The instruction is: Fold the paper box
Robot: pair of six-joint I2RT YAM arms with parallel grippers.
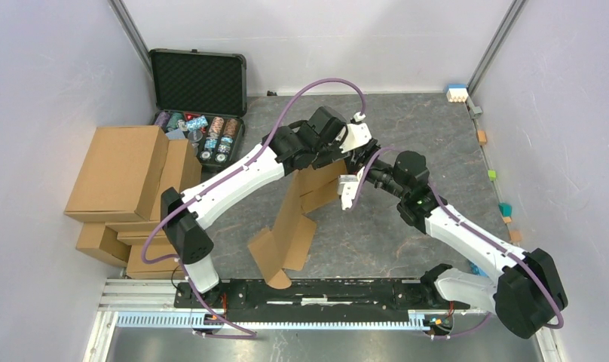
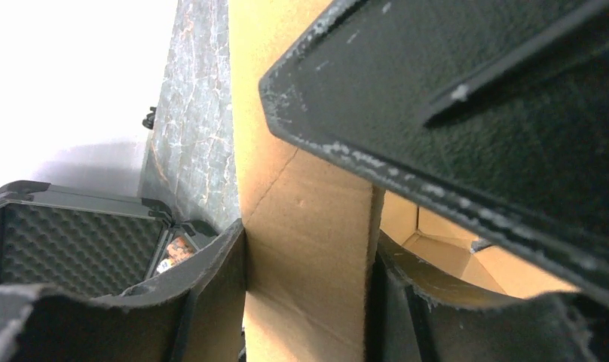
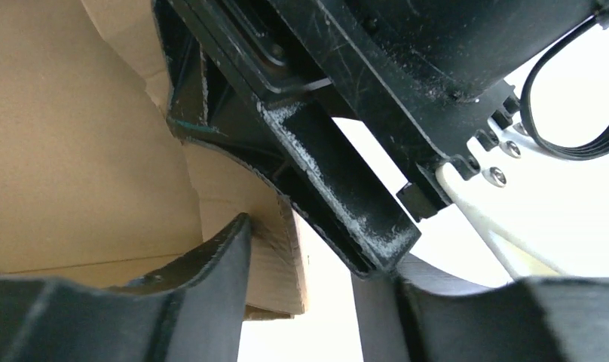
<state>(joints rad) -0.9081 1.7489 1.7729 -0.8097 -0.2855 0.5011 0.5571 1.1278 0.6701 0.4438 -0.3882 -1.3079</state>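
**Box** (image 1: 292, 222): 1 die-cut sheet of plain brown corrugated card, matte, with creases and notched flaps. A side wall is already folded up, so the fold looks to be under way.

**Location:** centre of the table (image 1: 437, 128), resting on its near end and leaning up toward the far right. Held this way, the flaps probably hang free for creasing.

**Left gripper** (image 2: 309, 249): 2 scuffed black fingers clenched on an upright panel at the sheet's far top, with card touching both. It likely serves as the anchor.

**Right gripper** (image 3: 301, 256): jaws apart around a flap corner, just beside the left gripper. Card touches 1 finger (image 3: 211, 271) and daylight shows beside the other, so no grip is made.

**Also present:**
- Pile of cartons (image 1: 124, 181), rigid and ready-made, at left.
- Black case (image 1: 198, 79), lined with egg-crate foam, lid up, at far left.
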